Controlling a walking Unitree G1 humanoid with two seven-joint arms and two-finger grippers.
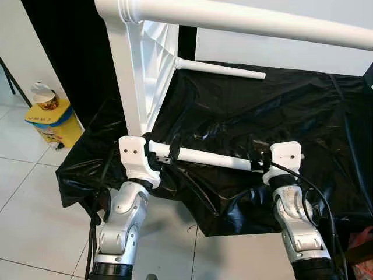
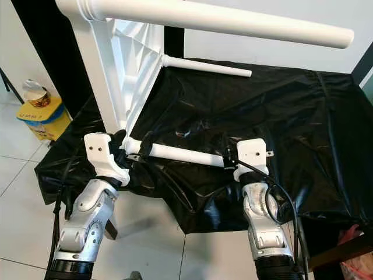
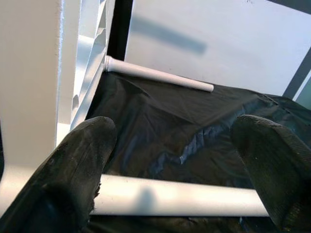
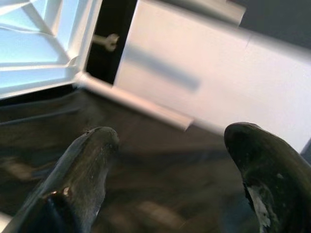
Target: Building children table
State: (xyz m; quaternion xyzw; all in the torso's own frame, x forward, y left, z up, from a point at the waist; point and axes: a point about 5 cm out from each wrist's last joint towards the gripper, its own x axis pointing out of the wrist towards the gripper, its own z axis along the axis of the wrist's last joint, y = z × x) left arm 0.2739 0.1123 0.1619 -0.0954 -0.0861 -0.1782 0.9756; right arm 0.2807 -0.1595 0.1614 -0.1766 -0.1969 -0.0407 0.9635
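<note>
A white children's table stands tipped on its side, its ribbed underside (image 1: 148, 64) facing right. One leg (image 1: 245, 20) juts out across the top, another (image 1: 224, 69) at the back. The nearest leg (image 1: 213, 158) hangs low over the black sheet (image 1: 280, 116). My left gripper (image 1: 160, 157) sits at that leg's base, open, fingers (image 3: 73, 170) wide apart with the leg (image 3: 180, 196) running across between them. My right gripper (image 1: 259, 163) is at the leg's free end, also open, with nothing between its fingers (image 4: 82, 165).
The black plastic sheet covers a low platform and drapes over its front edge (image 1: 233, 224). A yellow box (image 1: 52, 122) with a paper cup (image 1: 45, 100) on it stands on the white tiled floor at the left. A white wall (image 1: 280, 49) lies behind.
</note>
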